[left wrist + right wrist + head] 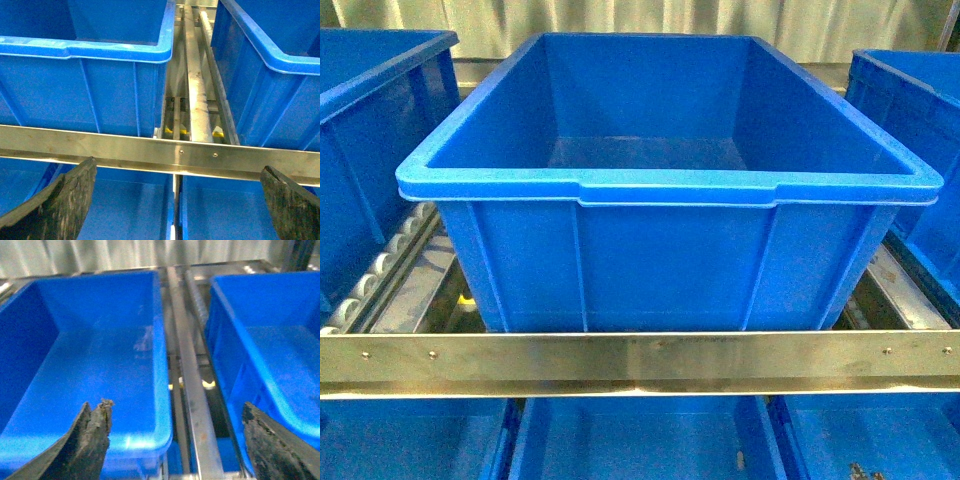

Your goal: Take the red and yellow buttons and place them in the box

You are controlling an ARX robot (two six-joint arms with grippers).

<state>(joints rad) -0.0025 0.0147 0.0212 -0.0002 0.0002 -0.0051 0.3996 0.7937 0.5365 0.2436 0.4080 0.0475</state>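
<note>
Progress: nothing is showing as done; the centre blue crate (670, 185) is sitting empty as far as its floor shows.
Red and yellow buttons: none are showing in any view, so I cannot tell where they are lying.
Left gripper (177, 167): hanging with jaws wide, holding nothing, by the steel rail (150, 147).
Right gripper (175, 405): hanging with jaws wide, empty, above the crates.
Remaining: by my judgement, every button is waiting to be picked and placed.

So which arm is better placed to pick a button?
Left, tentatively: no button shows, but the open left gripper faces the lower crates under the steel rail; the open right gripper overlooks an empty upper crate.
</note>
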